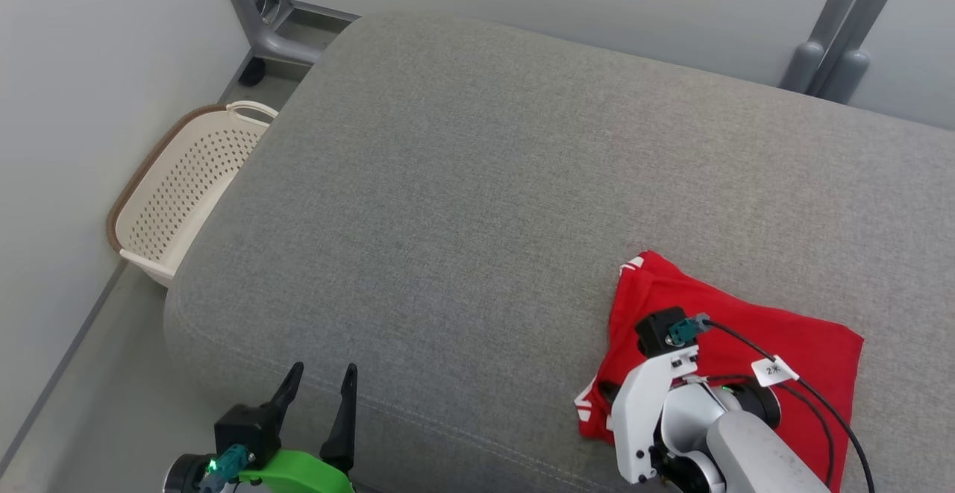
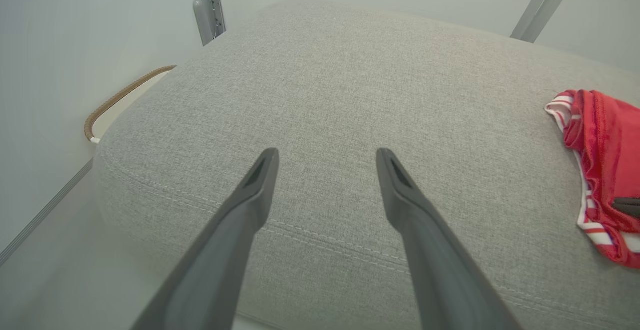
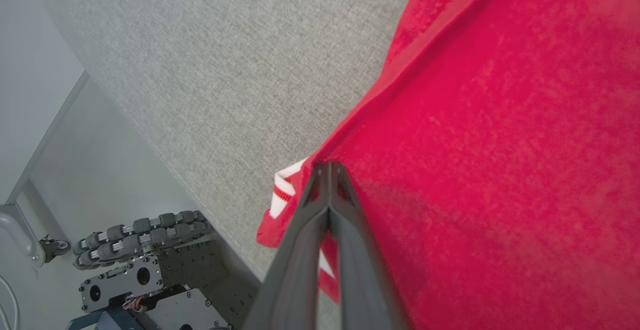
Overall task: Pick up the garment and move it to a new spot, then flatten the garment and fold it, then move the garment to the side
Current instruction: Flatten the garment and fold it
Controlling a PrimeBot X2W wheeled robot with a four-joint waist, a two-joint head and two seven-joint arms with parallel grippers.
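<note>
Garment [image 1: 791,344]: red, at cushion's [image 1: 462,180] 4 o'clock.
Left gripper [image 1: 324,368]: spread wide, empty.
Right gripper [image 3: 328,166]: closed, tips at garment edge.

- The left gripper [image 1: 322,382] has two long, dark fingers [image 2: 240,220] that taper to narrow tips, each with a slotted recess just behind its tip.
- Behind its jaws sit a black block [image 1: 250,426], a bright green bracket [image 1: 302,472] and a teal plug [image 1: 230,460] with a small green light.
- The right gripper [image 3: 327,170] has matching dark grey fingers with small triangular cut-outs just short of the tips.
- Behind its jaws are a white shell [image 1: 643,407] dotted with small dark screws, a black camera block [image 1: 656,329] and a second teal connector [image 1: 684,329].
- A black cable [image 1: 824,407] runs back from that connector and carries a white tag [image 1: 774,370] with a "2" on it.
- The pale grey forearm [image 1: 753,456] is smooth and rounded.
- Below the jaws, the base [image 3: 145,280] is black plate with screw holes, beside a wheel [image 3: 142,235] ringed with grey rollers.
</note>
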